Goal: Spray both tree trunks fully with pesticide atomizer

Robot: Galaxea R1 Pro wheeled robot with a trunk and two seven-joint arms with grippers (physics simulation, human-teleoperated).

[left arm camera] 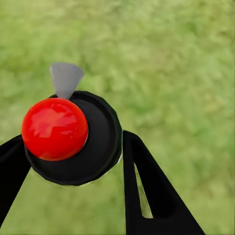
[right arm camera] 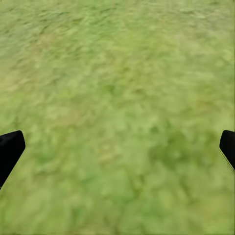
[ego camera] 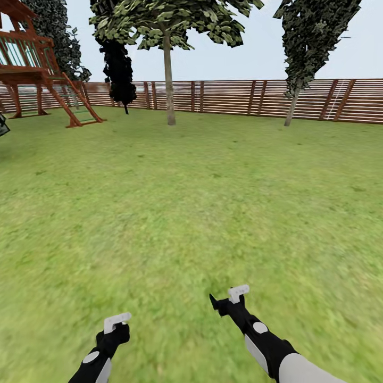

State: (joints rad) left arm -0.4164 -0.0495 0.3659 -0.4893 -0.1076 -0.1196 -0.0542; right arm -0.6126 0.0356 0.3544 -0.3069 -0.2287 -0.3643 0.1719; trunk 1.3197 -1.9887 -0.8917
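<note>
atomizer [left arm camera: 73, 137] between left end effector [left arm camera: 68, 161] fingers

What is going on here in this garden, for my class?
A two-armed robot stands on the lawn. Its left gripper seems closed around the pesticide atomizer, black with a red ball on it. The right gripper is open over grass. A pale tree trunk stands far ahead, near the fence.
</note>
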